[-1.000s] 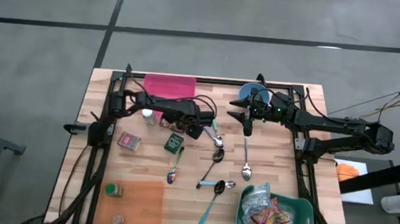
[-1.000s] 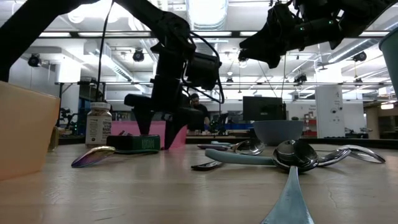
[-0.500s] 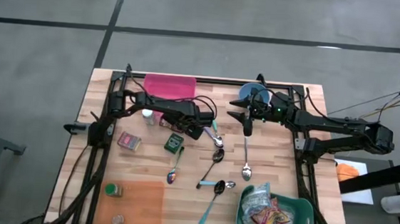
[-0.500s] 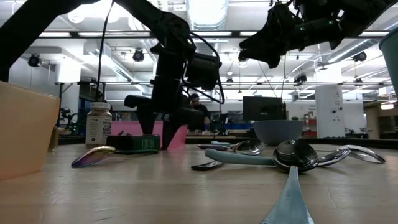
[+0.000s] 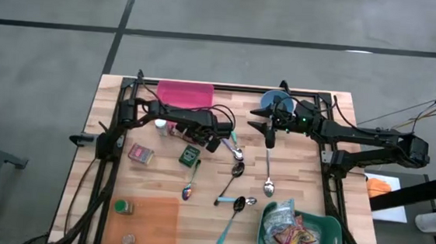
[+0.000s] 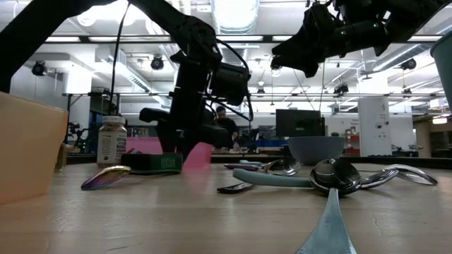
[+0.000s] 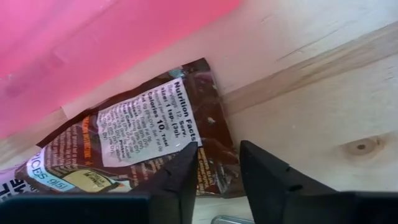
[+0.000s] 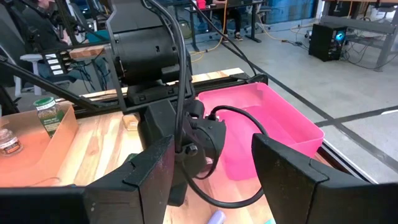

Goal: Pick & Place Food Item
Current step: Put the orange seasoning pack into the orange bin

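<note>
A brown food packet [image 7: 143,134] with a white nutrition label lies flat on the wooden table, along the near edge of the pink tray [image 5: 183,94]. My left gripper [image 7: 219,177] points steeply down at the packet's end. Its fingers stand a narrow gap apart, with the packet's corner [image 7: 217,163] between them. In the high view it is mid-table, [image 5: 216,141]. My right gripper [image 8: 212,162] hovers open above the table near the blue bowl [image 5: 275,103], with nothing between its fingers. My left gripper comes from above at the packet's corner [image 7: 217,163]. One finger [image 7: 180,180] overlaps the packet's printed face and the other [image 7: 264,180] stands just off its edge. The packet still lies flat on the table. I cannot tell whether the fingers touch it.
A green box [image 5: 190,156], a red box [image 5: 140,155] and a small bottle [image 5: 160,125] lie near the left gripper. Several spoons [image 5: 236,170] are scattered mid-table. A green bin [image 5: 299,231] of packets stands near right. An orange board [image 5: 146,221] with a jar [image 5: 121,207] lies near left.
My left gripper's fingers have drawn together from wide apart to a narrow gap over the packet's end. The hand has stayed in place and the packet has not moved.
</note>
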